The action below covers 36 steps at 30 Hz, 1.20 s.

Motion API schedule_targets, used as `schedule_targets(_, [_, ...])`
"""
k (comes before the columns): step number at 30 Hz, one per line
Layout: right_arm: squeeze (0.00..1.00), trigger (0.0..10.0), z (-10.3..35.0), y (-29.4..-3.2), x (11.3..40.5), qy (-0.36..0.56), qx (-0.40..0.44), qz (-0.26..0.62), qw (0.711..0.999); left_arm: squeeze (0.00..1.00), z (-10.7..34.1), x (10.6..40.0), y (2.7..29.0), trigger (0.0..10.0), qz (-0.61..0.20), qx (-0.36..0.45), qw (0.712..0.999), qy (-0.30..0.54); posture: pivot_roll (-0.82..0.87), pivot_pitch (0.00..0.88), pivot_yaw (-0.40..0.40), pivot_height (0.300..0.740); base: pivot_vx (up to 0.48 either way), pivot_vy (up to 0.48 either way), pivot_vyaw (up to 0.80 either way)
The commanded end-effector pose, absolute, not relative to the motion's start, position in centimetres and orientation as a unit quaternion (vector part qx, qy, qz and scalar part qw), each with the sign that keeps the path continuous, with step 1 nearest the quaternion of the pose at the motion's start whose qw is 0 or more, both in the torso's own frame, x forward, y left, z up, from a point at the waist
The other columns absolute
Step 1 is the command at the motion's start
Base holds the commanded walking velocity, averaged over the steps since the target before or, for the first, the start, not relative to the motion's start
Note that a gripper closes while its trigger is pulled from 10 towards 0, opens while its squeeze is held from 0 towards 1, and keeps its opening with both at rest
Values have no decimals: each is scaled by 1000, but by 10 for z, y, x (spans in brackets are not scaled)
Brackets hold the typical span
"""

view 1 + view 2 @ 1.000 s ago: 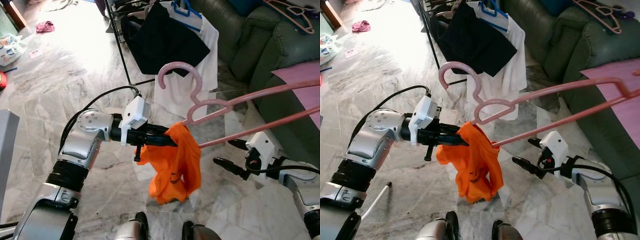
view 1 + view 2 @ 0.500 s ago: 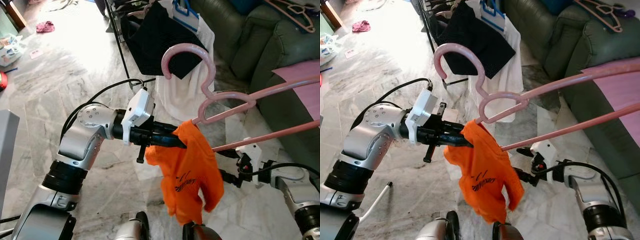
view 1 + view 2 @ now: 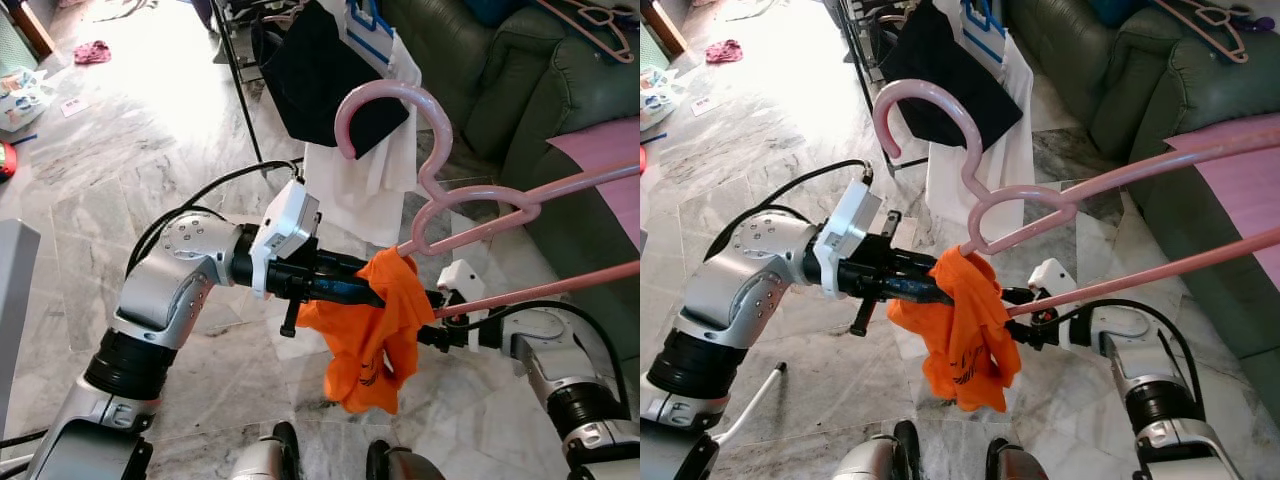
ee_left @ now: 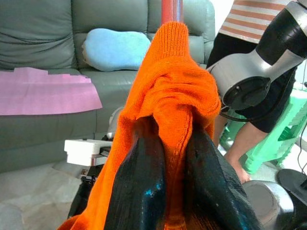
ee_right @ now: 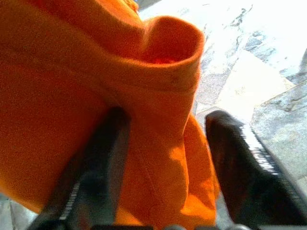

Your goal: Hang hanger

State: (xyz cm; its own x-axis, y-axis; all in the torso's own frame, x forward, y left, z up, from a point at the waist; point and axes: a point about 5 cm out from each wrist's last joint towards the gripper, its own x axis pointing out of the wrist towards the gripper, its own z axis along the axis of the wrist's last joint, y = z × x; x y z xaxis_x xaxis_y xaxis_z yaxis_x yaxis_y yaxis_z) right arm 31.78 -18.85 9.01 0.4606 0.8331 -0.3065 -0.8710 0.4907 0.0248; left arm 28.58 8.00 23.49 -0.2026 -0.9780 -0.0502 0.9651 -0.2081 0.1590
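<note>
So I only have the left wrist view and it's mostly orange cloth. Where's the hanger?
Observer: The pink hanger sits above the orange garment, its hook up near the clothes rack.
Operator: Is the right end effector near the cloth?
Observer: Yes, the right end effector is open, with the garment between its fingers.
Operator: What's already hanging on that rack?
Observer: A black garment and a white one.

A pink plastic hanger (image 3: 440, 190) is tilting in the air, hook pointing up. An orange garment (image 3: 370, 325) is hanging bunched from its neck.
</note>
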Motion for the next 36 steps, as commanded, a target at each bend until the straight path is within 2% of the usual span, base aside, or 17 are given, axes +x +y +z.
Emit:
schedule_targets(1, [0,0,88,-186,319,135,-68,496,855,0,240,280,79,0,-780,70,618,-60,34,267,75,740,0,0,0])
schedule_targets(9, [0,0,93,-182,327,108,-66,469,874,0,240,278,79,0,-778,69,622,-58,48,267,75,740,0,0,0])
schedule_targets(23, [0,0,93,-178,332,106,-79,465,875,0,239,276,78,0,-774,70,626,-59,58,258,66,740,0,0,0])
schedule_targets(28, [0,0,92,-184,327,101,-86,473,871,0,236,288,81,0,-739,84,664,-76,55,257,62,740,0,0,0])
schedule_targets(29, [0,0,93,-187,325,97,-84,474,871,0,234,293,84,0,-724,91,679,-80,52,258,61,740,0,0,0])
schedule_targets(30, [0,0,91,-194,318,91,-77,471,874,0,229,302,89,0,-695,104,706,-86,46,259,58,740,0,0,0])
schedule_targets(31, [0,0,89,-197,313,90,-71,473,874,0,225,306,92,0,-684,109,717,-86,43,259,57,740,0,0,0])
schedule_targets(36, [0,0,77,-198,291,97,-50,485,868,0,220,309,96,0,-679,121,720,-78,32,261,57,740,0,0,0])
